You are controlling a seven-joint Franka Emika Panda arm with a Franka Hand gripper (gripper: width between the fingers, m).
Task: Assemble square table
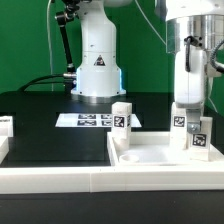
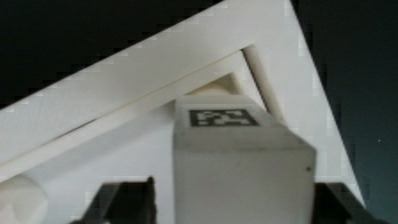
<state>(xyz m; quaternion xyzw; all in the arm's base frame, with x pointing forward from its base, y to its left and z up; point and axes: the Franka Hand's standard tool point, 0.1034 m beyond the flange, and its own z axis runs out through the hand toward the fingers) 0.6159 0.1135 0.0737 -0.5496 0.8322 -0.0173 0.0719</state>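
The white square tabletop (image 1: 150,158) lies rim-up at the front right of the exterior view; its corner (image 2: 160,80) fills the wrist view. One tagged white leg (image 1: 121,117) stands upright at the slab's far left corner. A second leg (image 1: 181,122) stands near the far right corner, and a third leg (image 1: 203,142) rises just in front of it. My gripper (image 1: 187,106) hangs straight above the second leg. In the wrist view that leg (image 2: 240,165) stands between my gripper (image 2: 240,200) fingers, the dark fingertips (image 2: 128,203) flanking it with a thin gap on one side.
The white robot base (image 1: 97,60) stands at the back centre, with the marker board (image 1: 88,120) flat on the black mat before it. A long white rail (image 1: 90,182) runs along the front. A small white tagged part (image 1: 5,126) sits at the exterior view's left edge.
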